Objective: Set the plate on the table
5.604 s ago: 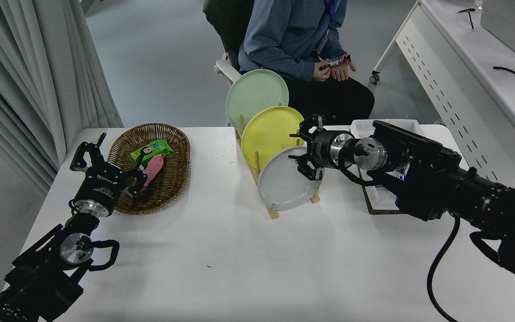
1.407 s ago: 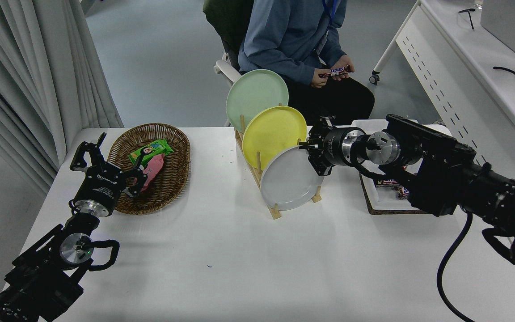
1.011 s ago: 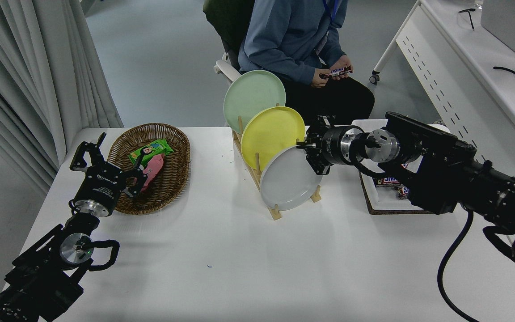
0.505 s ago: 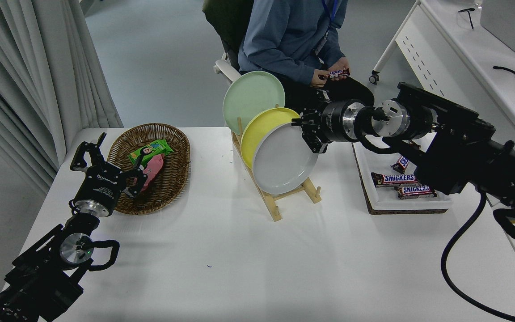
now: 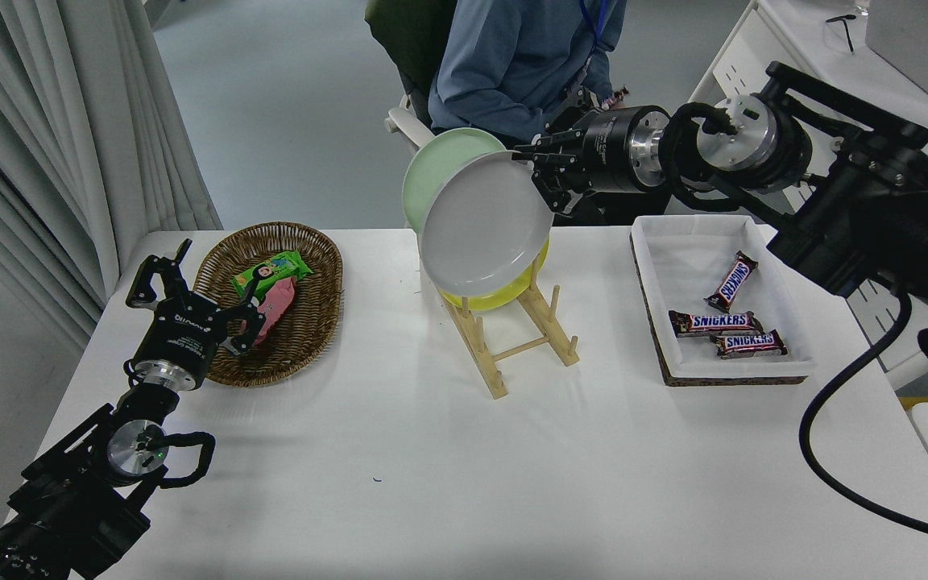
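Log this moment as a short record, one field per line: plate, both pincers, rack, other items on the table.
plate: light grey plate, lifted clear of the rack, tilted, held by its upper right rim
right pincer: shut on the plate's rim
left pincer: parked at lower left, open, beside the wicker basket
rack: wooden rack holds the yellow plate and the pale green plate; front slots empty
tray: white tray with three chocolate bars
table: white table, plate not yet set down

glossy plate (image 5: pixel 484 225), wicker basket (image 5: pixel 315 322), wooden rack (image 5: pixel 524 342)
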Tool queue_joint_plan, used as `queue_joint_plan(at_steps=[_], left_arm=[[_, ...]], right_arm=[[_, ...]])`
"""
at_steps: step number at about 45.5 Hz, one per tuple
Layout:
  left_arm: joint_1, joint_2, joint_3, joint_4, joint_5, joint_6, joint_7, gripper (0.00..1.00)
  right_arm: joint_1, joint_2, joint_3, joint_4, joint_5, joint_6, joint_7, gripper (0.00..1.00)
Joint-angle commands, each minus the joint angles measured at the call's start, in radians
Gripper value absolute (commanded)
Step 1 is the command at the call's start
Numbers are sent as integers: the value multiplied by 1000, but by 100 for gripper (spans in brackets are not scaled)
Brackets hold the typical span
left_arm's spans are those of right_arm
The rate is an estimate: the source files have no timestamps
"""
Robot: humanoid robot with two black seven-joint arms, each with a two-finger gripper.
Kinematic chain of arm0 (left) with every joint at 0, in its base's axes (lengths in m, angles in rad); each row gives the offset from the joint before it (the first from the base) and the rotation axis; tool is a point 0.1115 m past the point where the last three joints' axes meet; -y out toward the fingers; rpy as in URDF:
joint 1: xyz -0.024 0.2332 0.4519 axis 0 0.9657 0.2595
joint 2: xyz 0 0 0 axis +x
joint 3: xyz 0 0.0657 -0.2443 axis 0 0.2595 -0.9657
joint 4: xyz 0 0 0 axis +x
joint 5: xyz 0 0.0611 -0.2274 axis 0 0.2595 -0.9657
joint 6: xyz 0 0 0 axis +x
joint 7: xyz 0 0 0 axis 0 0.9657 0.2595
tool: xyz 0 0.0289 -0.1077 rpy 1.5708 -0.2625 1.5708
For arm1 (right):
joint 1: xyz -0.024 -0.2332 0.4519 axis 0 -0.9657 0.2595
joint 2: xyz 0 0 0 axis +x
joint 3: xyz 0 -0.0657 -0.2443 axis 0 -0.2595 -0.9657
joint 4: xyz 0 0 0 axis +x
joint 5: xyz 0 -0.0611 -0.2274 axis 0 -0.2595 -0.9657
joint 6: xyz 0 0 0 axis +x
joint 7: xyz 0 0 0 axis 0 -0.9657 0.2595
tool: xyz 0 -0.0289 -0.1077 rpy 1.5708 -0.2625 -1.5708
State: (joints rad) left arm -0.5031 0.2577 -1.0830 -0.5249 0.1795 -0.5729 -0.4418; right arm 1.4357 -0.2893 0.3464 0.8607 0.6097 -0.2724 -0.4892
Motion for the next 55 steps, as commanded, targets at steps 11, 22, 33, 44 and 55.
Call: queue_joint_plan(at_steps=[11,22,33,44,55], left_arm=[[0,0,0,0,0,-1,0,100],[0,0,0,-1,0,-1,0,100],[0,0,0,0,0,1,0,100],[0,0,0,-1,0,-1,0,100],[0,0,0,0,0,-1,0,100]], right_arm=[[72,78,36,0,76,-200,-12,0],[58,170,86,-15,94,-359,-12,0],[61,226,123,-23,199,-513,-12,0],[45,289,115,-43,268,-513,-12,0],[-47,289,102,-45,263,-513,-12,0]])
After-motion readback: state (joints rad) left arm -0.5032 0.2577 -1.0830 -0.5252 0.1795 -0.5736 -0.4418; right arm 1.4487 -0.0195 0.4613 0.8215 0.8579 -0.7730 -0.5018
